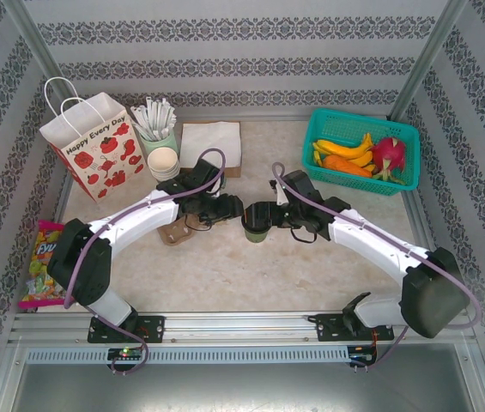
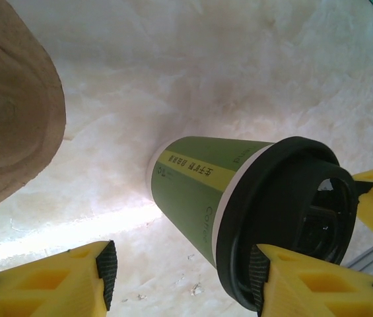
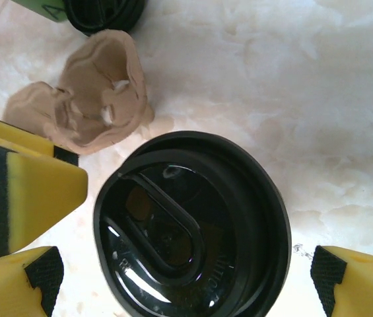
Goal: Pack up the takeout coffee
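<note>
Yellow claw fingers straddle the upright coffee, neither one gripping

Right claw (image 3: pixel 185 274) hangs directly over the takeout coffee (image 2: pixel 193 191) and is released. Its pads stand wide on either side of the black lid (image 3: pixel 193 224), with bare tabletop (image 3: pixel 305 99) showing in the gap on one side. The lid sits roughly midway between them, so the cup's long axis runs straight up toward that wrist. Left claw (image 2: pixel 183 267) comes at the same cup from the side and is also released. One of its pads is close against the lid's rim; the other stands clear of the green wall.

From above, both claws meet at the cup in the middle of the tabletop, so neither arm is meaningfully nearer. Just beyond, on the left arm's side, lies the brown pulp cup carrier (image 1: pixel 173 232). The printed paper bag (image 1: pixel 87 148) stands well apart at the far-left corner. Packing likely means carrying the cup leftward, which favours the left arm.
</note>
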You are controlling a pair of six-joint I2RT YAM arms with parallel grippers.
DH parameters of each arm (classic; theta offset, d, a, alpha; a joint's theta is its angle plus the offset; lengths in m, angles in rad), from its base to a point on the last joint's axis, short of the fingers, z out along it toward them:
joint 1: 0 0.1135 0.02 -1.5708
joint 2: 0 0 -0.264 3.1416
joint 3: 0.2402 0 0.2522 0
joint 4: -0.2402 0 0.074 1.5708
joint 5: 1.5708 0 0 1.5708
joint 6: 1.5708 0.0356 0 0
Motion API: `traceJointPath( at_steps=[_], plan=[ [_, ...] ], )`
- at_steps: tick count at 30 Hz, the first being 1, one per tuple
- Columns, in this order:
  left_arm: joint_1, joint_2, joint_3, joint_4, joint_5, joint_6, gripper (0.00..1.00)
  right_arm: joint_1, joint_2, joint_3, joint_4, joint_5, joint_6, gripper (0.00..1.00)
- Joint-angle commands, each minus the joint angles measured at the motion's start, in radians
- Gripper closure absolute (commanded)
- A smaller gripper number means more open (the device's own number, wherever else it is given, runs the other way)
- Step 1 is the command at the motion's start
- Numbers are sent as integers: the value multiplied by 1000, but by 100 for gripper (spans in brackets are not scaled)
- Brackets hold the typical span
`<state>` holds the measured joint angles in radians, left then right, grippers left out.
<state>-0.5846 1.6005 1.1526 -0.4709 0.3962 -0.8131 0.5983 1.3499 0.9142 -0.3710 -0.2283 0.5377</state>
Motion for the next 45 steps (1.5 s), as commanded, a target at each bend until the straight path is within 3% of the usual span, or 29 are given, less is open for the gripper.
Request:
traceJointPath(
  at_steps=[1,21,29,33,45],
  plan=[
    [17,13,-22,34,21,-23,44,15,27,37,-48,55,-34,2],
    [17,33,-49,60,48,-29,45,39,100,59,-46,75,-19,2],
    [23,23,-60,39,1,-40,43,39,145,33,-92,106,-18,11],
    [23,18,-60,26,-23,-43,35,40,175,-1,-97,98,-24,17],
    [31,-73,-94,25,-129,-44,15,50,262,-58,-126,145,-12,17]
  ],
)
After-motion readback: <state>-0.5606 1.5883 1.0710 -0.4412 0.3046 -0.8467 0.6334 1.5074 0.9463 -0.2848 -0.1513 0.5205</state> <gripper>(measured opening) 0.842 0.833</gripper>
